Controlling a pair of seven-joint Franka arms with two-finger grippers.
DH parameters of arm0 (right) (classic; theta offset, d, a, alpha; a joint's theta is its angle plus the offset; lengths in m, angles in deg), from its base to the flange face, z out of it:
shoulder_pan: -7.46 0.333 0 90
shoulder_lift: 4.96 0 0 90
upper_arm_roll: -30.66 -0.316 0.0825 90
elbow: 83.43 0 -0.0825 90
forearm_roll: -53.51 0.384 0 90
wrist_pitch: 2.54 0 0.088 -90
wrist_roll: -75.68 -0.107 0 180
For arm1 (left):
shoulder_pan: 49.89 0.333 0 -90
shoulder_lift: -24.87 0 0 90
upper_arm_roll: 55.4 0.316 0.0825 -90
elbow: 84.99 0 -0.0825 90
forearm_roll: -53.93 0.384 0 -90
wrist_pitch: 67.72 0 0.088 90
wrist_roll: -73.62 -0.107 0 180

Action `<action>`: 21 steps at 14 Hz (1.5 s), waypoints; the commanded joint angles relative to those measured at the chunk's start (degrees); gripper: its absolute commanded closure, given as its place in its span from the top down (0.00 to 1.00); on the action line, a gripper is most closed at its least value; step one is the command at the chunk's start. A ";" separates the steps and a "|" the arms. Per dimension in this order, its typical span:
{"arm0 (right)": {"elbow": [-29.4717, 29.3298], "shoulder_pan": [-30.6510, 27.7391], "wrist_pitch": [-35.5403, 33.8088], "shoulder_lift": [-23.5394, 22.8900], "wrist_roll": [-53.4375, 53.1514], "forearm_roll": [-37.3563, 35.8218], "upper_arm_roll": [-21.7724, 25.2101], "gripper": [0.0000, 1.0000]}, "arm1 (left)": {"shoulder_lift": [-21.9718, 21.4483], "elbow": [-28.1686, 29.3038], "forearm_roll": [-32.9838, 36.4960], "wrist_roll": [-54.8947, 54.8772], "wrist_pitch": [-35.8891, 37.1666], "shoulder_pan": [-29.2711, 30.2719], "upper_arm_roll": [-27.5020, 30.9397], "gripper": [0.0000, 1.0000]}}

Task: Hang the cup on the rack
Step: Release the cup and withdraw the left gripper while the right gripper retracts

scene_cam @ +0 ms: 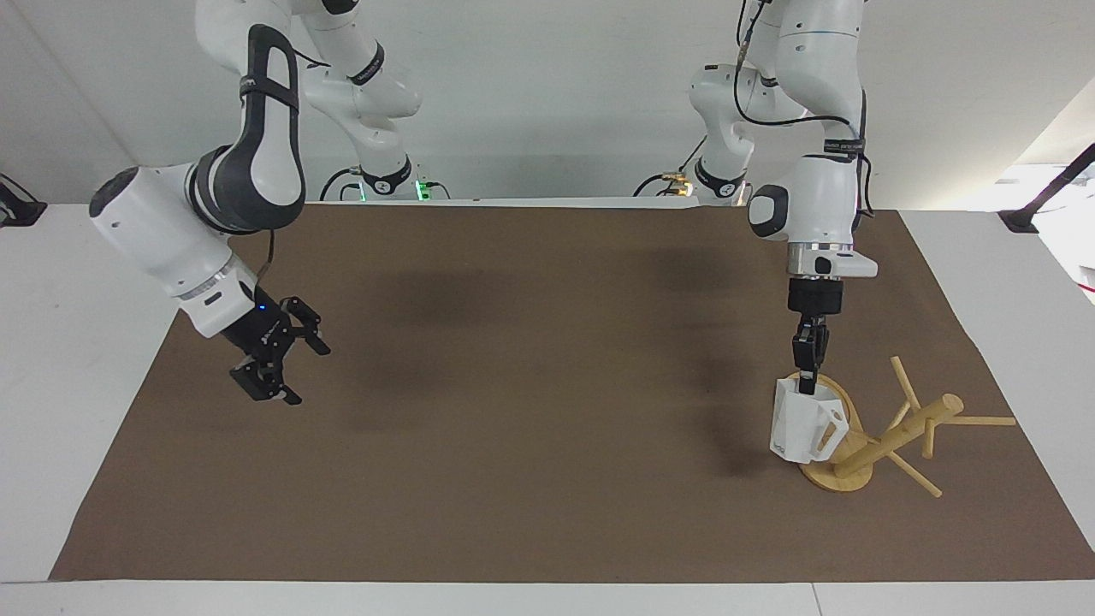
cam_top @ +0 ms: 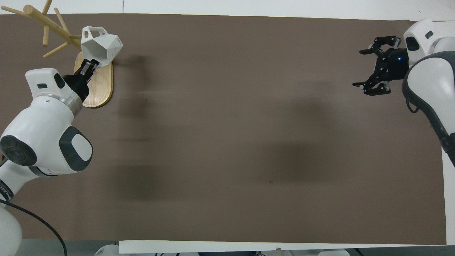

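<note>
The white faceted cup [scene_cam: 804, 423] [cam_top: 100, 47] hangs from my left gripper [scene_cam: 807, 383] [cam_top: 89, 66], which is shut on its rim and holds it up over the oval base of the bamboo rack [scene_cam: 890, 436] [cam_top: 96, 83]. The cup's handle points toward the rack's post. The rack stands at the left arm's end of the mat, its post and pegs [cam_top: 46, 23] spreading outward. My right gripper [scene_cam: 272, 359] [cam_top: 373, 73] is open and empty, over the mat at the right arm's end.
A brown mat [scene_cam: 530, 411] [cam_top: 231, 124] covers the middle of the white table [scene_cam: 77, 342]. Nothing else lies on it.
</note>
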 commanded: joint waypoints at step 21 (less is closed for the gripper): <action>-14.48 8.99 -47.27 13.56 -86.17 -23.46 6.30 1.00 | -5.92 -5.13 0.93 -3.89 32.05 15.43 0.72 0.99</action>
